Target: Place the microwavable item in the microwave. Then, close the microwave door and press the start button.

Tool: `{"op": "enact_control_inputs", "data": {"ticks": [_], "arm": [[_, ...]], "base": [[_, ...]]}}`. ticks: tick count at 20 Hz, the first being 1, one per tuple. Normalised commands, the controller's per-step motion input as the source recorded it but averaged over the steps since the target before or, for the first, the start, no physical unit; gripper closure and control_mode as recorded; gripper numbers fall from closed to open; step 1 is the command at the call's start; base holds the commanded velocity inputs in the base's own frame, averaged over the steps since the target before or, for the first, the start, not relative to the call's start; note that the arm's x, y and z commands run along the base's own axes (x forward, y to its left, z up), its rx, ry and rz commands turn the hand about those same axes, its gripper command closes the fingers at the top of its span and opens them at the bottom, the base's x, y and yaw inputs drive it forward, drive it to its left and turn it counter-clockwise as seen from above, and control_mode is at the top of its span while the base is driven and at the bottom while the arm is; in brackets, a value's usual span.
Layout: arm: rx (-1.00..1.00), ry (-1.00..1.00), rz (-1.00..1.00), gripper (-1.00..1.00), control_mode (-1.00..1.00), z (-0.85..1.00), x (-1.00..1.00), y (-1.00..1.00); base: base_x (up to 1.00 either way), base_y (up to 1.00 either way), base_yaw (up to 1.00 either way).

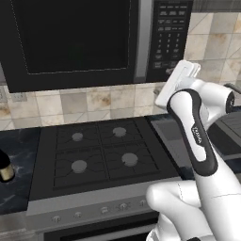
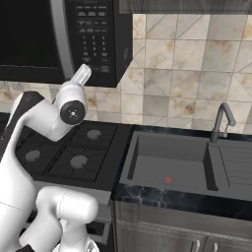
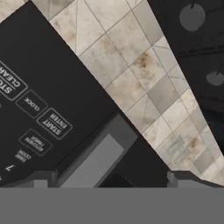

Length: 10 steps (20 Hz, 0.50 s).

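Microwave door (image 1: 75, 37) shut, arm raised at the keypad.
Black microwave (image 1: 94, 42) hangs over the stove (image 1: 99, 150), dark window dotted round, keypad (image 2: 93, 34) on its right side. Arm reaches up, white hand just under the keypad's lower corner; hand view has the START/ENTER button (image 3: 56, 124) close, with the gripper (image 3: 109, 183) low and its finger spread hard to tell. Tiled wall (image 2: 187, 64) behind, sink (image 2: 167, 167) and faucet (image 2: 221, 120) to the right.

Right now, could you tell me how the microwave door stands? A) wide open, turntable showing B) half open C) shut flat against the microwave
C: the microwave door sits flush with the keypad panel, and no interior shows.
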Motion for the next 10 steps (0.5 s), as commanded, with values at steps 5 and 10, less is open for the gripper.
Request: {"op": "enact_control_inputs", "data": {"ticks": [5, 10], "arm": [[0.00, 0.01, 0.00, -1.00, -1.00, -0.07, 0.32, 0.00], [0.00, 0.00, 0.00, -1.00, -1.00, -0.02, 0.34, 0.00]], "base": [[0.00, 0.00, 0.00], [0.00, 0.00, 0.00]]}}
